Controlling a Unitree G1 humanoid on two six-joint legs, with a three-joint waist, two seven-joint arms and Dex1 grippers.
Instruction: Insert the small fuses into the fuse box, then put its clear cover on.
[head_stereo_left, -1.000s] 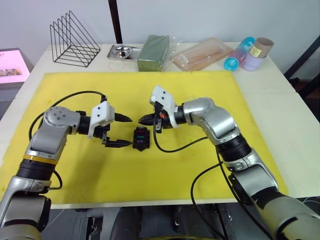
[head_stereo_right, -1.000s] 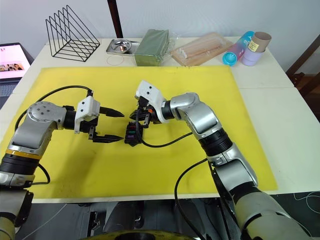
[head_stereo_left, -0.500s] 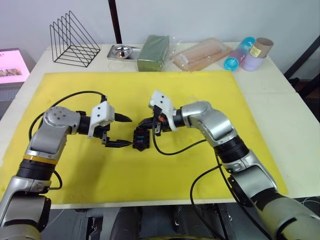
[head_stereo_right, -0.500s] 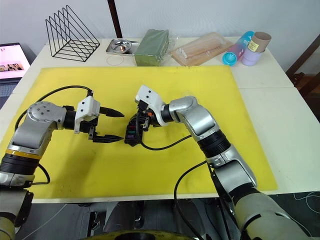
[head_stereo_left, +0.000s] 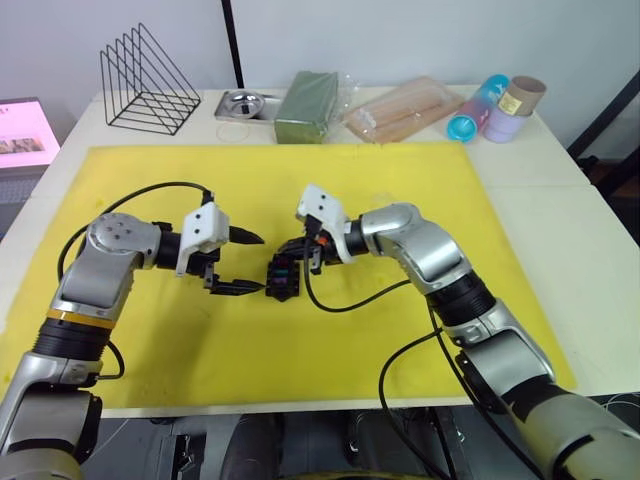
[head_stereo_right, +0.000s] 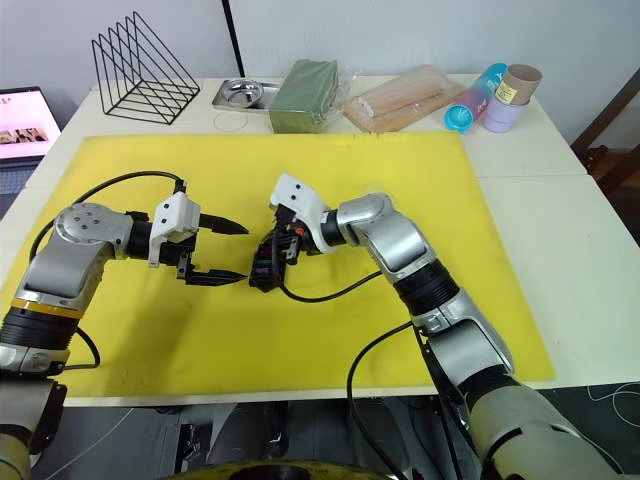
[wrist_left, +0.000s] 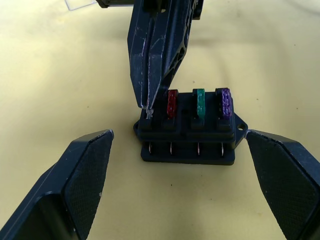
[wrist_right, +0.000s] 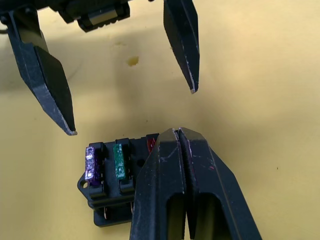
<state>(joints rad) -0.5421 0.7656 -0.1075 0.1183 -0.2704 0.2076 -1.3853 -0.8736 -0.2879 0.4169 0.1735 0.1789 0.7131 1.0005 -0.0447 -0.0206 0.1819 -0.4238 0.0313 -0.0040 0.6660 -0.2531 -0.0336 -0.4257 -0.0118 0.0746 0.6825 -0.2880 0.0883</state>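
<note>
The black fuse box (head_stereo_left: 283, 277) lies mid-mat, with red (wrist_left: 172, 103), green (wrist_left: 199, 102) and purple (wrist_left: 224, 102) fuses standing in its slots. A pale fuse (wrist_left: 148, 114) sits in the end slot next to the red one. My right gripper (head_stereo_left: 292, 250) is shut, and its tips touch the top of that pale fuse. My left gripper (head_stereo_left: 250, 263) is open and level with the mat, one finger on each side of the box's left end, neither touching it. A corner of the clear cover (wrist_left: 80, 4) lies on the mat beyond the right gripper.
The yellow mat (head_stereo_left: 400, 350) covers most of the white table. Along the back edge stand a wire rack (head_stereo_left: 145, 80), a metal tray (head_stereo_left: 245, 102), a green block (head_stereo_left: 308, 105), a clear bag of sticks (head_stereo_left: 405, 108) and cups (head_stereo_left: 495, 105).
My right gripper has come straight down from above the fuse box onto its end slot. The left gripper has stayed put.
</note>
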